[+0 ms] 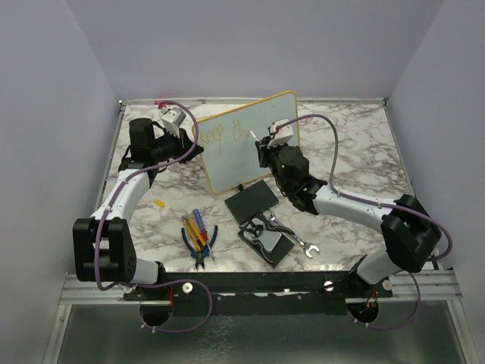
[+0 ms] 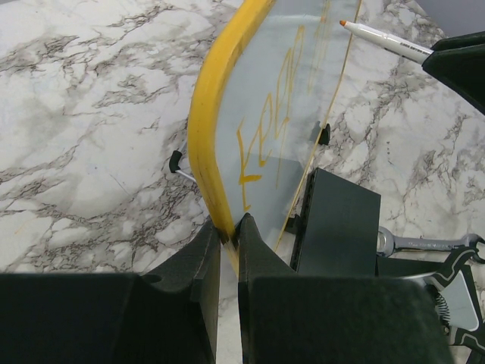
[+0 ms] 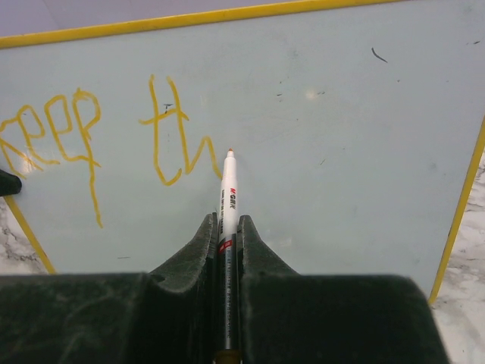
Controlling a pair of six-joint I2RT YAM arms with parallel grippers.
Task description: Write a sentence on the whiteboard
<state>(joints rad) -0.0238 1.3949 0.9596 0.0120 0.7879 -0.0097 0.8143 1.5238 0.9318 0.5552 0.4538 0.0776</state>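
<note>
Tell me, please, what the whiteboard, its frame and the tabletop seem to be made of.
The whiteboard: glossy coated sheet, judging by its faint sheen. Its frame: smooth yellow plastic, probably, with rounded edge. The tabletop: marble or marble-print laminate, grey veins on white; I cannot tell which.

In the right wrist view the whiteboard (image 3: 341, 152) ran out of frame on the left, and its lower part lay behind the right tool (image 3: 226, 221). The sentence (image 3: 76, 129) lost part of its first letter to that edge. The marker (image 3: 228, 189) showed from its tip down to the bottom edge, between that tool's fingers. From above the sentence was small but readable. In the left wrist view the wrench (image 2: 428, 243) ran partly behind the black pad (image 2: 337, 227).
</note>
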